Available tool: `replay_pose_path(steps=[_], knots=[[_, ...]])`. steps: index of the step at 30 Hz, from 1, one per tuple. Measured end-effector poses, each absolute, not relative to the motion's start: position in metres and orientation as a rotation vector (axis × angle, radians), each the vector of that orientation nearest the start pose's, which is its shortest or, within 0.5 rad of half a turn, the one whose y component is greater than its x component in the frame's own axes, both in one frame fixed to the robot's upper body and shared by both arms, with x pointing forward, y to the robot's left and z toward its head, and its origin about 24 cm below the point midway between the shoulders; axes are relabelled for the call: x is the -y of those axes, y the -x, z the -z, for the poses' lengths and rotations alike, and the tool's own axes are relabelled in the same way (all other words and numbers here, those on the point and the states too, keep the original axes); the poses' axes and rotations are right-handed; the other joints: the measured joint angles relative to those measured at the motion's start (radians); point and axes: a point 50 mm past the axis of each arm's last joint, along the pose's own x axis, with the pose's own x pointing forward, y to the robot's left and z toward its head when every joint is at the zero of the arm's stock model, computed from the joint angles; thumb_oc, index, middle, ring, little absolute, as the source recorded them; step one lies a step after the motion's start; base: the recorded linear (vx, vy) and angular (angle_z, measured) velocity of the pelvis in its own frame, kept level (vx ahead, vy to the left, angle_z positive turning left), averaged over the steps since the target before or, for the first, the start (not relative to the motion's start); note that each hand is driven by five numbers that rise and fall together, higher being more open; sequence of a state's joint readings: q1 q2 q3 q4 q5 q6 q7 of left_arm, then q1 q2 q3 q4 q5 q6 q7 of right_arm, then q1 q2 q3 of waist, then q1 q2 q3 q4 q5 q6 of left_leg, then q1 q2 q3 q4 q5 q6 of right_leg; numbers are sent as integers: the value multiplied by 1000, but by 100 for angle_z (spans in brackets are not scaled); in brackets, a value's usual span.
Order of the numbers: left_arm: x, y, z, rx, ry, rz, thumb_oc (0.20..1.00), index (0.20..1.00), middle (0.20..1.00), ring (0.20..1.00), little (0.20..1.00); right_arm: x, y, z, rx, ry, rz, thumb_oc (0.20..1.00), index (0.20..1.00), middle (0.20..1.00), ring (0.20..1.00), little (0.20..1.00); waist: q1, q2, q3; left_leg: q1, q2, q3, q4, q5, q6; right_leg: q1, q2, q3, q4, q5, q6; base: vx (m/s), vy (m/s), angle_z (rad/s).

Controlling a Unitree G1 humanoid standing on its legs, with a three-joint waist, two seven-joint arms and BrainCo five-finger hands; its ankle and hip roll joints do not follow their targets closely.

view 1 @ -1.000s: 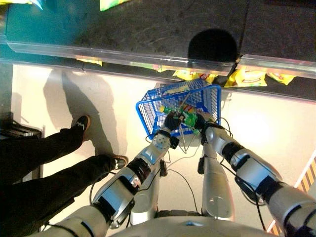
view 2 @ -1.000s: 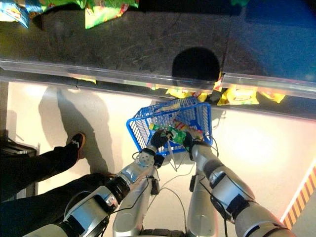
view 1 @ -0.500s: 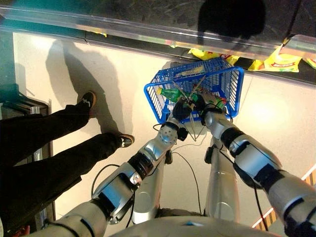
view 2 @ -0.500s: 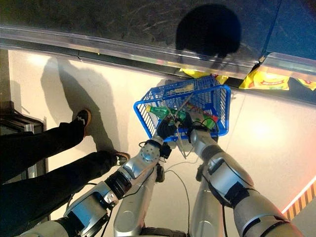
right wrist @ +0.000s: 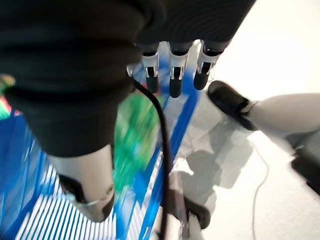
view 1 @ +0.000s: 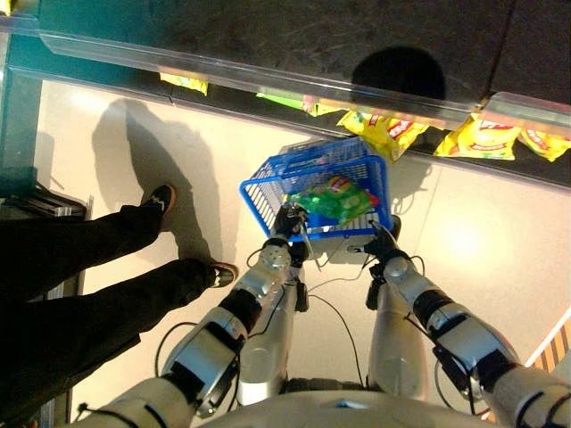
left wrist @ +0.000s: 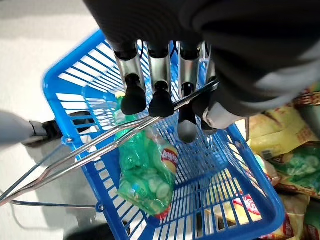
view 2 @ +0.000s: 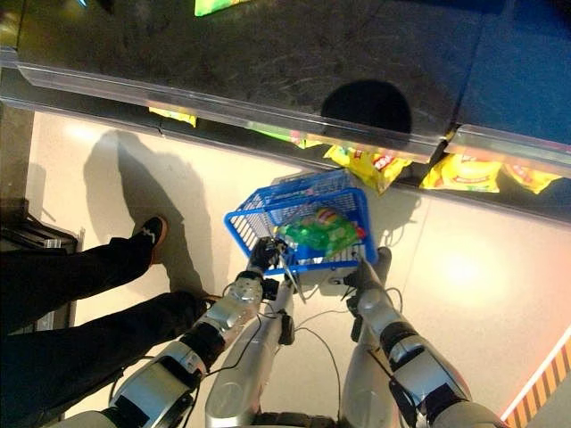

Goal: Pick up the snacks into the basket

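Pale glossy floor [view 1: 482,250]. Dark shelf unit [view 1: 268,40] along its far edge, clear front lip. Yellow snack bags [view 1: 385,132] lie on the low shelf under that lip, more yellow bags [view 1: 486,138] toward the right end, one small yellow bag [view 1: 185,83] further left. A person's shoes [view 1: 159,198] stand on the floor at left.

- I've got the basket [view 1: 314,192] out front off the floor, a snack bag [view 1: 334,201] inside it.
- More snack packs [view 1: 384,132] behind it under the shelf [view 1: 268,80].
- Person's legs [view 1: 89,267] off left.
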State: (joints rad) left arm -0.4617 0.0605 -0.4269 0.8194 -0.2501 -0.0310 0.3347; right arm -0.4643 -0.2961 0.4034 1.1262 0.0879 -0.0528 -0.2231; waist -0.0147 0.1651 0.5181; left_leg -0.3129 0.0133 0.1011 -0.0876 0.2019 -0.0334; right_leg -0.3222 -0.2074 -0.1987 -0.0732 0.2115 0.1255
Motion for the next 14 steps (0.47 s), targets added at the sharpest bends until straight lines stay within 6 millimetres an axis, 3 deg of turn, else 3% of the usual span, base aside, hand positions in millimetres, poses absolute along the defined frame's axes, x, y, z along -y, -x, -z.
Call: replay_pose_path(steps=[3, 4, 5, 6, 7, 9, 11, 14], knots=[[-127, -285, 61, -527, -175, -54, 200, 200, 200, 200, 200, 236, -259, 77, -673, 489, 153, 1000, 1000, 1000, 1000, 1000, -20, -14, -1, 93, 21, -2, 0, -22, -22, 104, 24, 5, -18, -4, -4, 208, -81, -1], [-142, -277, 73, -596, -182, -102, 200, 200, 200, 200, 200, 238, -252, 83, -698, 470, 173, 1000, 1000, 1000, 1000, 1000, -25, -29, -6, 127, 29, -1, -1, -30, -25, 136, 27, 5, -19, -13, -15, 220, -78, -22], [-170, -256, 91, -685, -184, -166, 200, 200, 200, 200, 200, 244, -236, 93, -744, 447, 200, 1000, 1000, 1000, 1000, 1000, -29, -70, -42, 169, 46, 7, -1, -47, -37, 165, 40, 14, -19, -22, -25, 135, -59, -33], [-175, -246, 98, -721, -176, -189, 200, 200, 200, 200, 200, 242, -230, 98, -759, 434, 203, 1000, 1000, 1000, 1000, 1000, -26, -85, -70, 178, 54, 9, -6, -50, -39, 170, 49, 18, -19, -24, -30, 201, -99, -39], [-186, -230, 109, -782, -180, -220, 200, 200, 200, 200, 200, 251, -210, 108, -819, 426, 236, 1000, 1000, 1000, 1000, 1000, -26, -110, -120, 185, 69, 9, -5, -55, -45, 176, 66, 22, -18, -31, -40, 190, -81, -14], [-191, -216, 119, -851, -179, -238, 200, 200, 200, 200, 200, 261, -182, 121, -926, 415, 279, 1000, 1000, 1000, 1000, 1000, -26, -128, -142, 242, 85, 9, -5, -64, -57, 233, 81, 21, -19, -39, -49, 201, -96, -7], [-197, -185, 136, -965, -193, -232, 200, 200, 200, 200, 200, 264, -145, 137, -1055, 419, 281, 1000, 1000, 1000, 1000, 1000, -25, -133, -226, 269, 100, 16, -6, -83, -65, 254, 96, 23, -19, -56, -55, 126, -81, -10], [-200, -156, 149, -1051, -164, -233, 200, 200, 200, 200, 200, 269, -112, 147, -1172, 448, 262, 1000, 1000, 1000, 1000, 1000, -24, -123, -304, 304, 112, 26, -2, -93, -69, 291, 108, 21, -19, -75, -59, 102, -73, -1]])
